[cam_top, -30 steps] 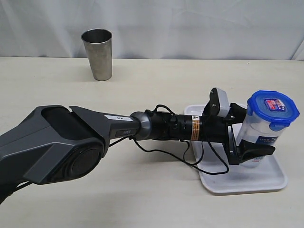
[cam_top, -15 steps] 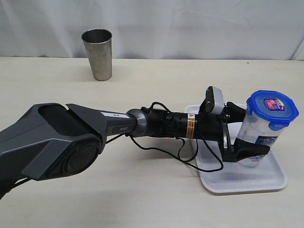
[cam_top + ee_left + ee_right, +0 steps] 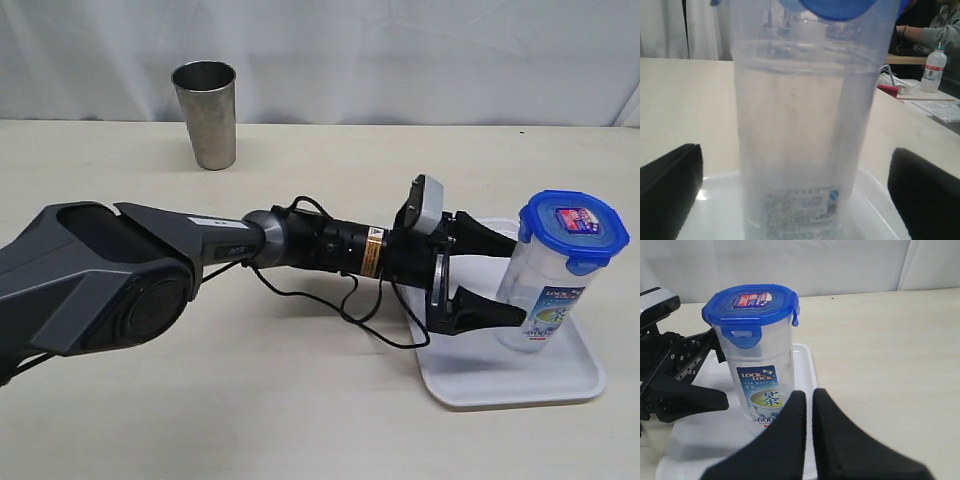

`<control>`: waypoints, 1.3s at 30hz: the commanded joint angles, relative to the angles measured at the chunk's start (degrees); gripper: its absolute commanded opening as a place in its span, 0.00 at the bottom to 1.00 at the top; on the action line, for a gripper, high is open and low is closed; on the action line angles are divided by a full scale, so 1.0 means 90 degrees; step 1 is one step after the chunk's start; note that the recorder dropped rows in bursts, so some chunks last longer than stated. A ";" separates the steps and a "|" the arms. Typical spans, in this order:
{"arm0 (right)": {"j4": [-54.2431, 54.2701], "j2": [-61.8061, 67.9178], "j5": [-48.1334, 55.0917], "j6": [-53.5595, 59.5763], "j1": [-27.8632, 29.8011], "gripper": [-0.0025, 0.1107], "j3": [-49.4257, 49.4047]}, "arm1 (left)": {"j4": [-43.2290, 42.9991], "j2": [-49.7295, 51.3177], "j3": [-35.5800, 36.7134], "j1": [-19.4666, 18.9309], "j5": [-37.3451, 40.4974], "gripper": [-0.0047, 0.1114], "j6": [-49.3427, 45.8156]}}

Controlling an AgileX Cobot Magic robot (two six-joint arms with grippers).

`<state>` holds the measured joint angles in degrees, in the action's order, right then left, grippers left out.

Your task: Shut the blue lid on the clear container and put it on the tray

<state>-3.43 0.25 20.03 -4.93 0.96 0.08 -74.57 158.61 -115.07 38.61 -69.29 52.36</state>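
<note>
A white curtain (image 3: 420, 60) hangs behind the beige table (image 3: 320, 430). The light is soft and even, with weak shadows.

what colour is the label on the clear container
The label is blue above and white below, with green print; clearest in the right wrist view.
</note>
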 commanded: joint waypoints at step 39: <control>-0.0001 -0.0028 -0.0030 0.0013 0.0024 0.06 -0.0009 | -0.2820 -0.2616 -0.0024 -0.1754 -0.0075 0.84 0.4571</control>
<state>-3.43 0.25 20.03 -4.93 0.96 0.08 -100.35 137.18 -115.36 24.67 -70.05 91.38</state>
